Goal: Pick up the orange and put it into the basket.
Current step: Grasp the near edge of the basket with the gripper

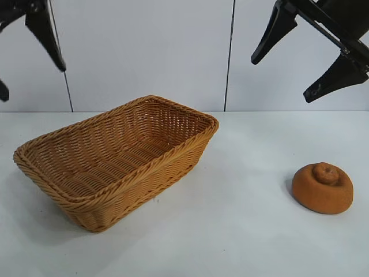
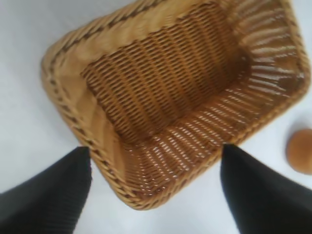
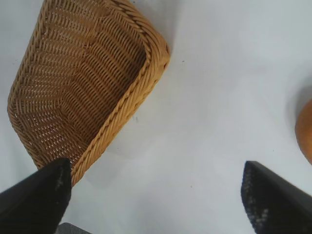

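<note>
The orange (image 1: 322, 187), a squat brownish-orange dome with a knob on top, rests on the white table at the right. The tan wicker basket (image 1: 144, 190) stands left of centre with nothing in it. High above the table just left of the orange, my right gripper (image 1: 281, 79) hangs open and holds nothing. The right wrist view shows that gripper (image 3: 155, 163) over bare table, between the basket (image 3: 131, 102) and the edge of the orange (image 3: 306, 129). My left gripper (image 1: 31, 83) hangs open, high at the upper left. In its wrist view the left gripper (image 2: 156, 148) frames the basket (image 2: 68, 97), with the orange (image 2: 301, 151) at the picture's edge.
A white table (image 1: 242, 231) spreads around both objects, with open surface between the basket and the orange. A pale panelled wall (image 1: 150, 52) stands close behind the table's far edge.
</note>
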Robot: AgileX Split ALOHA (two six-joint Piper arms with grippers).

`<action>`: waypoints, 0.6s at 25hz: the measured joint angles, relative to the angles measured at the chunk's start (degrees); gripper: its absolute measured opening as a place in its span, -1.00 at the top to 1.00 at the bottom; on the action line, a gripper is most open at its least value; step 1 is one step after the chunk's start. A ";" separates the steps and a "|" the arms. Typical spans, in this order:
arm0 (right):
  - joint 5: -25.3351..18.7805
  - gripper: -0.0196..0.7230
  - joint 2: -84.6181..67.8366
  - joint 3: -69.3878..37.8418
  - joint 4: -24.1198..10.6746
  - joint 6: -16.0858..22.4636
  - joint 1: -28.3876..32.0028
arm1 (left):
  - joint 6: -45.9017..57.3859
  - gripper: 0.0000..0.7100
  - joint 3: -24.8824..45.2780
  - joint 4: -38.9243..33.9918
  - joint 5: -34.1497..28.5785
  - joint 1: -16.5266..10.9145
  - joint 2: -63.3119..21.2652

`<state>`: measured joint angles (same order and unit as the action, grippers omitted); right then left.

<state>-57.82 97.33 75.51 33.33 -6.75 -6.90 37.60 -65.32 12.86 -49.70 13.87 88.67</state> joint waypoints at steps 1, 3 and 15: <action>0.00 -0.81 0.00 0.00 0.00 0.00 0.00 | 2.47 -0.48 1.90 -0.22 1.14 0.00 0.00; 0.00 -0.81 0.00 0.00 0.00 0.00 0.00 | 5.62 -0.48 6.12 -0.62 3.96 0.00 0.00; 0.00 -0.81 0.00 0.00 0.00 0.00 0.00 | 11.15 -0.48 13.33 -0.50 16.62 0.06 1.82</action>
<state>-57.82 97.33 75.51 33.33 -6.75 -6.90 48.75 -51.98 12.36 -33.08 13.93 90.49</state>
